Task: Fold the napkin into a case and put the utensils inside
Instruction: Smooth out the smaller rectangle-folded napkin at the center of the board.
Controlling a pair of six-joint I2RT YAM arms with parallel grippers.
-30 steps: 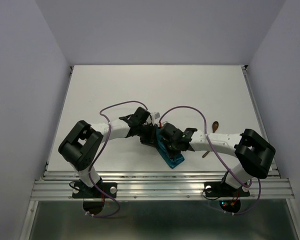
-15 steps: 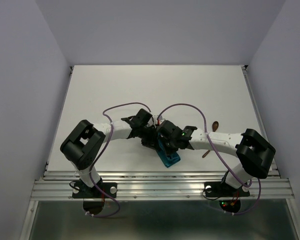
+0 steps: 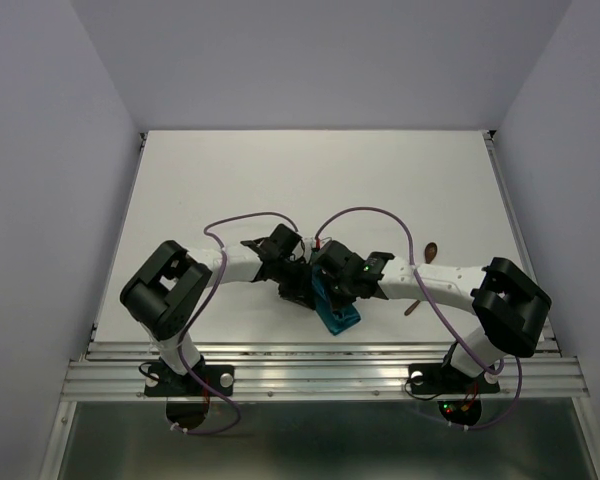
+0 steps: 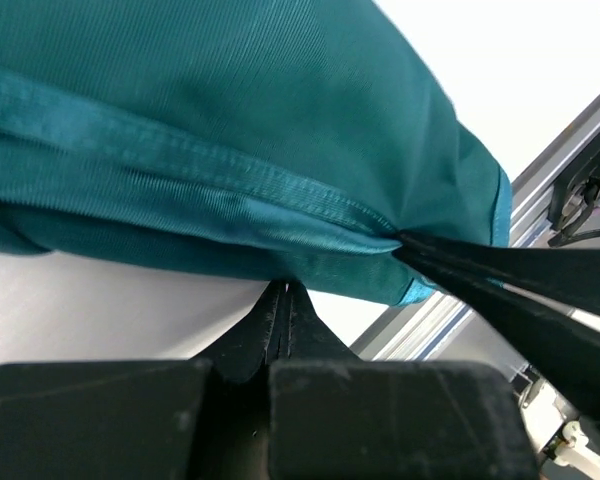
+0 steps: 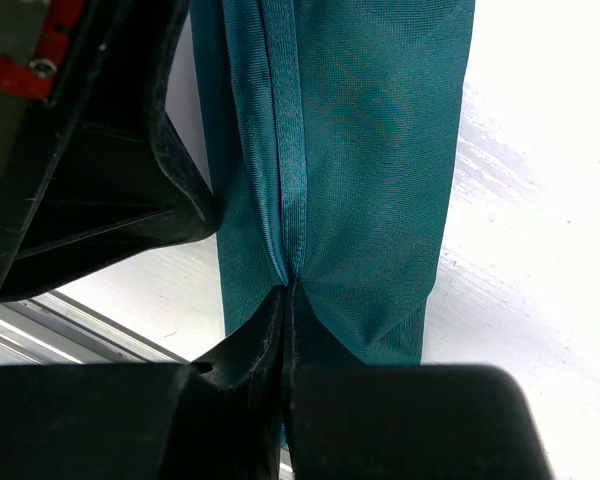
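**Napkin [image 3: 340,318] pinched from both sides, near edge**

The white counter [image 3: 310,180] carries the work at its near centre. The teal napkin sits there as a narrow folded strip, hems stacked. My left gripper [image 4: 283,290] is pressed together on the strip's lower edge. My right gripper [image 5: 288,290] pinches the hemmed fold just beside it. A reddish-brown utensil [image 3: 430,249] lies by my right forearm, apart from the napkin.

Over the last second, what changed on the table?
The left pincer slid a little toward the near edge, nearer the right pincer; the napkin shifted slightly left. Unchanged: both stay shut on its hem; the utensil beside the right arm is unmoved.
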